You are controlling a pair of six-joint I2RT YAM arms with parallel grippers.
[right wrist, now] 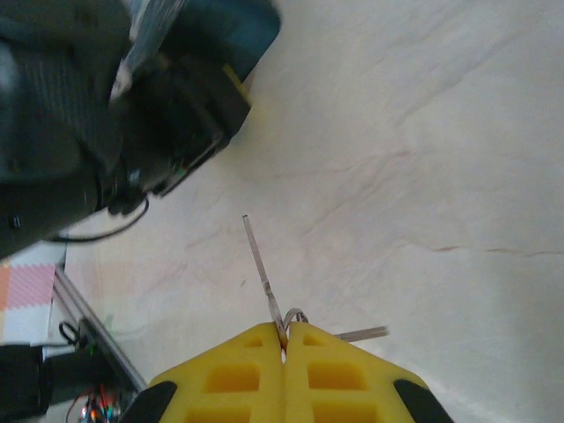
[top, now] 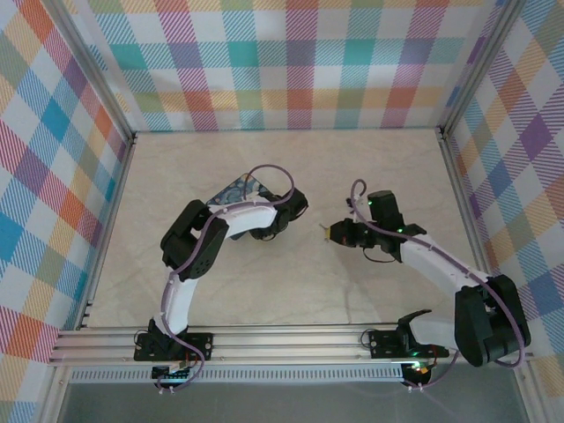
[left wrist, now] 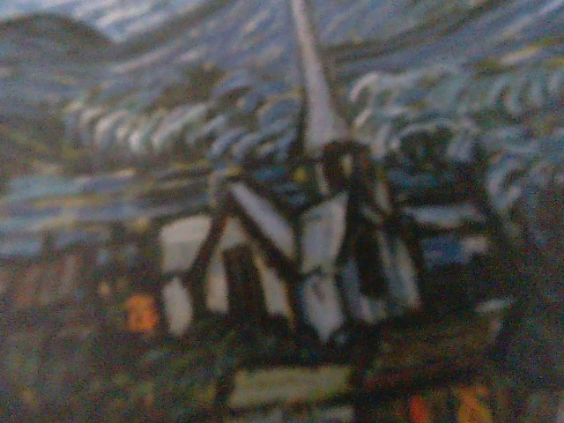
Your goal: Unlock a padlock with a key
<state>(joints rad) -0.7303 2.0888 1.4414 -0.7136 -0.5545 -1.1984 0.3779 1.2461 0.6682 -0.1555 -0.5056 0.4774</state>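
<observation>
While pinching the key (right wrist: 263,269) at its base, pressed flat together with 0 gap: yellow fingertips (right wrist: 238,379) of right gripper (right wrist: 285,333). Key thin, silvery, sticking out up-left from the tips over bare beige table (right wrist: 423,159). Small wire ring (right wrist: 296,315) right at the tips, 2nd thin silvery strip (right wrist: 361,333) poking out to the right from it. Dark left arm (right wrist: 79,115) in upper-left corner of right wrist view, well apart from key, teal edge of painting-print box (right wrist: 242,26) just behind.

From above: right gripper (top: 328,233) near table centre, tips aimed left toward left arm's wrist, near but not touching. Left arm bent over painting-print box (top: 240,188), 1 blue corner peeking past white forearm. Left gripper (top: 267,229) dark, under the wrist beside the box; spread or closed, cannot tell.

Left wrist view blurred, close on painting-print box (left wrist: 317,220): swirly blue sky, pale church with tall steeple, orange spots low. Plaid walls (top: 291,62) on 3 sides, aluminium rail (top: 282,339) along near edge.
</observation>
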